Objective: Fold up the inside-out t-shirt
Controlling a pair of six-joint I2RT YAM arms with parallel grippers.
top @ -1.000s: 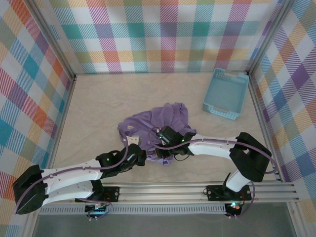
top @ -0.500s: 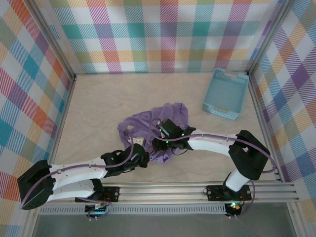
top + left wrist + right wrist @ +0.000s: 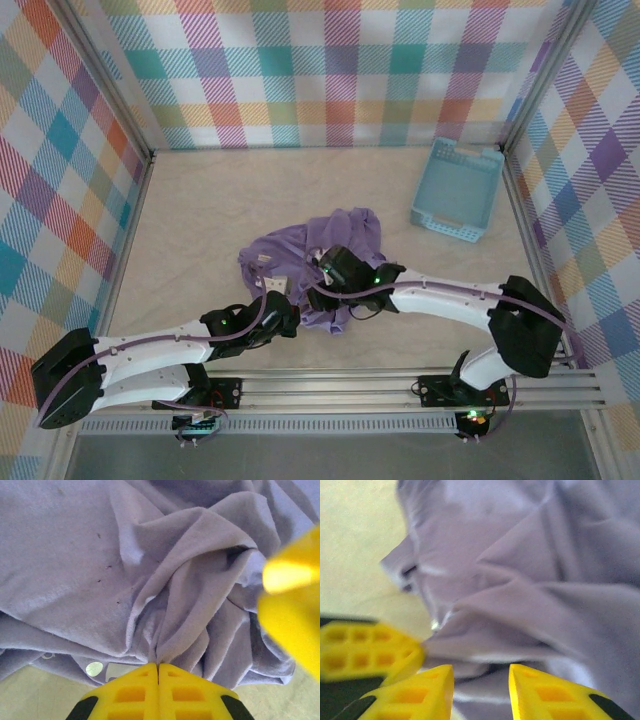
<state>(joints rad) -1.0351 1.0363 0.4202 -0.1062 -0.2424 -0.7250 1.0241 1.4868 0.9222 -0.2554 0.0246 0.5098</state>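
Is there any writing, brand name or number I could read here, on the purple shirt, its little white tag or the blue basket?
None can be read.
t-shirt: no legible lettering on the crumpled fabric.
white tag at its edge: partly hidden and too blurred to read.
round dot beside the tag: pale and shiny, no readable mark.
basket: no label or print to be seen.

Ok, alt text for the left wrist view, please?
The left end effector, its yellow fingers together, is shut on a bunched fold of the crumpled lavender t-shirt. A blurred yellow shape at the right edge is probably the right end effector. Beige table shows along the bottom.
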